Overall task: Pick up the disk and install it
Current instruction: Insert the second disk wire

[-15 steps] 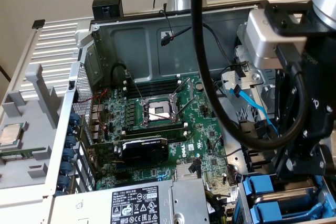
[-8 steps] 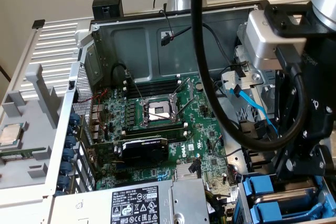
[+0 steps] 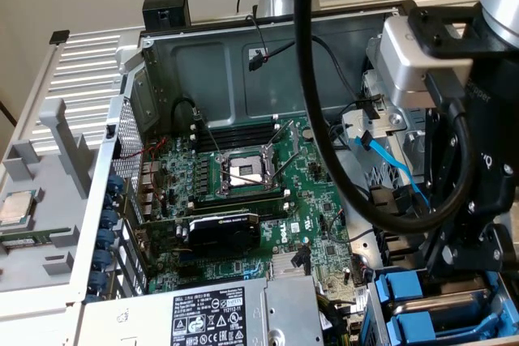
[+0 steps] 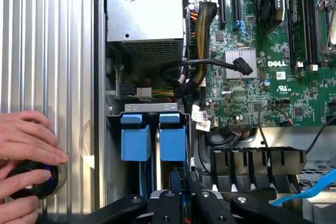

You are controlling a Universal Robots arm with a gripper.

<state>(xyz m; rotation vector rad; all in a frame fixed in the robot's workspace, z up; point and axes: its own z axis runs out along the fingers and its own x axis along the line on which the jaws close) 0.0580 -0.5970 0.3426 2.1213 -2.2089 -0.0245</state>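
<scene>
My gripper [image 4: 184, 204] hangs low over the drive bay at the case's corner, its black fingers [image 4: 168, 207] drawn close together. Between them show only bits of blue and red from what lies behind, so the gripper holds nothing. Right beside it two blue plastic carriers [image 4: 135, 137] sit side by side in the bay. In the exterior view the arm's wrist [image 3: 478, 200] stands over that bay [image 3: 422, 326] at the lower right, hiding the fingers.
The open case holds a green motherboard [image 3: 316, 224], a black graphics card [image 3: 223, 228], a silver power supply [image 4: 144, 11] and loose black cables [image 4: 210, 64]. A person's hand [image 4: 26, 140] rests on a black and blue knob [image 4: 31, 181] on the ribbed panel. A small silver chip [image 3: 16, 207] lies outside the case.
</scene>
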